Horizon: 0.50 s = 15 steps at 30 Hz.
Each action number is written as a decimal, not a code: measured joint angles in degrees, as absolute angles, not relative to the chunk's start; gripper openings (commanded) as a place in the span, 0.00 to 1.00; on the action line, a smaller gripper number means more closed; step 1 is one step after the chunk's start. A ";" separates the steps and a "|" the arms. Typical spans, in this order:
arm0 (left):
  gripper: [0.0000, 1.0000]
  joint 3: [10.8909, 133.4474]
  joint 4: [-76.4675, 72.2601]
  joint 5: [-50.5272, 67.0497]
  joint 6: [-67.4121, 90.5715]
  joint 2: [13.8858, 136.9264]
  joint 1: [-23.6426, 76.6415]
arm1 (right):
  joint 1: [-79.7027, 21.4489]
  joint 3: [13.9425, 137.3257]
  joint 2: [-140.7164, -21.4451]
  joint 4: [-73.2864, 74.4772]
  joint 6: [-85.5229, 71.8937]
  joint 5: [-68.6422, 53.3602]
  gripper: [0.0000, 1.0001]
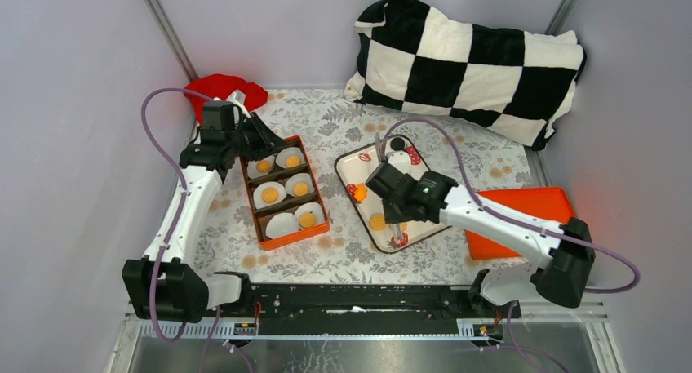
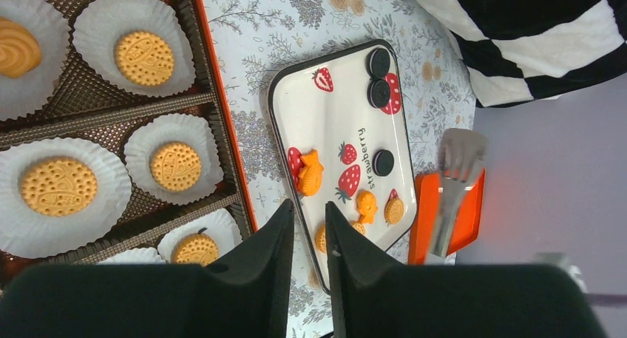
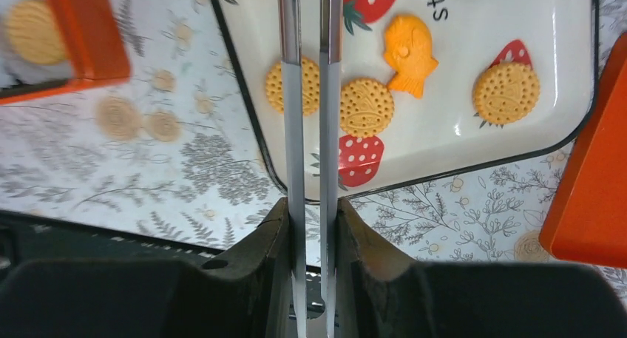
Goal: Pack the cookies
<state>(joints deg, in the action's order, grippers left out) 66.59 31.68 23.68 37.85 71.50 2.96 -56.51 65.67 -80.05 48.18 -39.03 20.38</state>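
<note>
The table (image 1: 343,259) is enclosed by grey panels at left, right and rear. Open floral cloth runs along the near edge and between the orange rectangular box (image 1: 317,185) and the white strawberry-print tray (image 2: 347,109).

A black-and-white chequered cushion (image 1: 469,63) fills the far right corner, a red cloth (image 1: 220,87) the far left. A flat orange lid (image 1: 522,206) lies just right of the tray.

The left jaws are slightly parted and empty, over the box's far edge, where golden round cookies (image 2: 144,58) sit in white paper cups (image 2: 96,27).

The right jaws are clenched on metal tongs (image 3: 290,94) above the tray's near end. Other cookies lie on the tray: one shows behind the left blade, another just beside the right one. The blade tips are out of view.
</note>
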 measured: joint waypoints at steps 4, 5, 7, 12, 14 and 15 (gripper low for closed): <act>0.27 66.61 31.68 24.12 37.85 71.50 2.96 | -56.62 69.32 -77.10 51.22 -38.57 21.80 0.27; 0.27 66.61 31.68 24.25 37.85 71.50 2.96 | -56.62 69.41 -76.88 51.90 -38.57 22.11 0.28; 0.27 66.61 31.68 24.49 37.85 71.50 2.96 | -56.62 69.34 -76.79 53.71 -38.57 23.00 0.29; 0.27 66.61 31.68 25.34 37.85 71.50 2.96 | -56.62 68.01 -76.18 55.16 -38.74 24.71 0.34; 0.27 66.61 31.66 25.63 37.87 71.50 2.96 | -56.64 67.42 -75.68 55.35 -38.92 25.63 0.33; 0.27 66.61 31.66 25.74 37.87 71.50 2.96 | -56.62 67.20 -75.55 55.53 -39.09 26.13 0.33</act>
